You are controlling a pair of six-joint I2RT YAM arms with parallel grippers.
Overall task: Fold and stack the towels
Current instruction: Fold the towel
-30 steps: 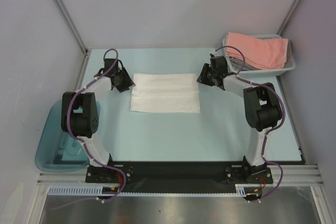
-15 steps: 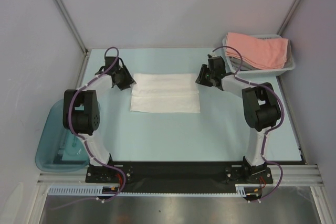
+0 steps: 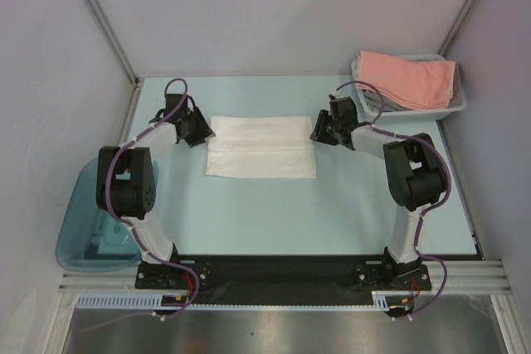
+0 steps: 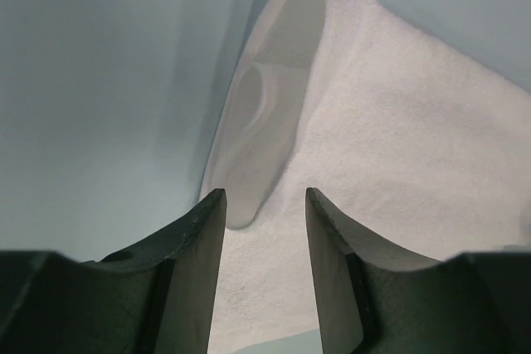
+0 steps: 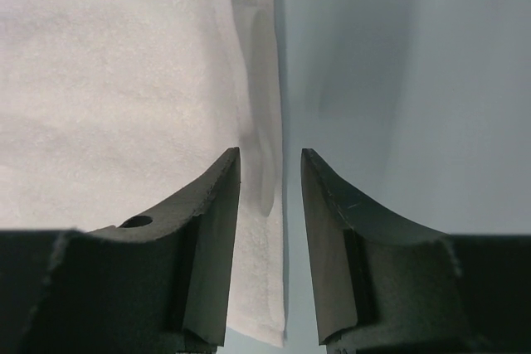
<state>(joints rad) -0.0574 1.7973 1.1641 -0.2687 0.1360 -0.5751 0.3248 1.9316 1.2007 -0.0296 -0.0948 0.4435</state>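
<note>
A white towel [image 3: 260,147] lies folded in layers on the pale blue table, mid-back. My left gripper [image 3: 202,128] is at its far left corner, jaws open over the towel's edge [image 4: 348,138], holding nothing [image 4: 265,205]. My right gripper [image 3: 319,130] is at the far right corner, jaws open astride the towel's right edge [image 5: 124,80], holding nothing [image 5: 270,167]. A salmon-pink towel [image 3: 406,78] lies folded over a grey towel [image 3: 380,102] in the basket at back right. No light blue towel is in view.
The white mesh basket [image 3: 452,105] stands at the back right corner. A teal plastic tub [image 3: 83,230] sits off the table's left edge beside the left arm. Grey walls enclose the table on three sides.
Both grippers have shifted slightly at the towel's far corners, pulling a little nearer. The towel has not visibly moved.
</note>
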